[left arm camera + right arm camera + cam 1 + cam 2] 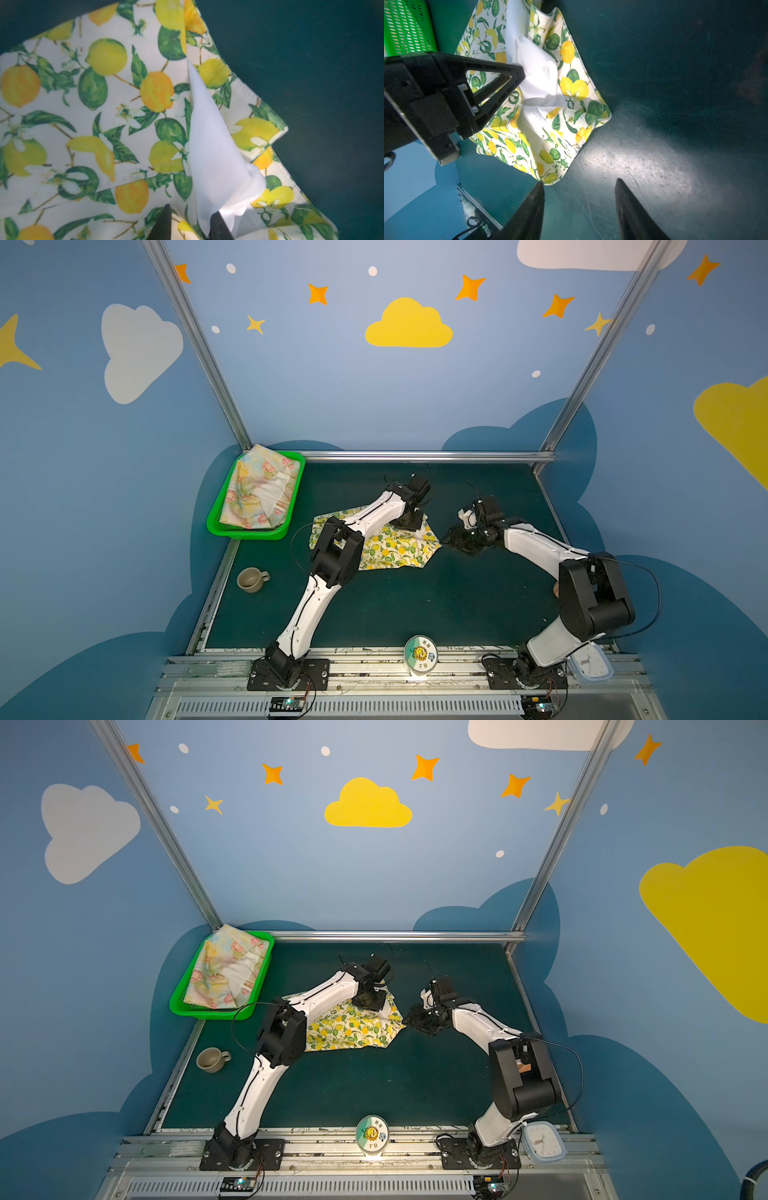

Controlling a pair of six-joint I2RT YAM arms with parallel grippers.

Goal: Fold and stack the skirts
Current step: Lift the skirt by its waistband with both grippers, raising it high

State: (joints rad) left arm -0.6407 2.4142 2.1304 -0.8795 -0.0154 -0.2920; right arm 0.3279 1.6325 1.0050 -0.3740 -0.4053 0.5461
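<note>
Early in the task, by the look of it: 0 of 2 skirts folded, no stack begun. Lemon skirt [390, 547] rumpled at mid-worktop, white lining [212, 145] turned out on top. Flowered skirt [257, 493] bunched inside the green basket [249, 533] at the far left corner, clear of both arms. Left claw [191, 222] down on the lemon skirt, jaws narrowed around a raised peak of the lining; firm pinch or not, cannot tell. Right claw [579, 199] wide apart and empty, low over bare mat, just beside a hem corner [550, 180] of the same skirt. Left to do, as judged: flatten and fold the lemon skirt, fetch out the flowered one, fold it, lay 1 on the other.

Dark green worktop [415, 605], scuffed, with free space in front of the skirt. Beige mug [251, 579] near the left edge, well apart from the cloth. Round sunflower-labelled disc [420, 655] and pale blue clock [592, 668] by the front rail [365, 668]. Blue walls [374, 398] with painted clouds and stars; aluminium posts [199, 344] at the back corners.
</note>
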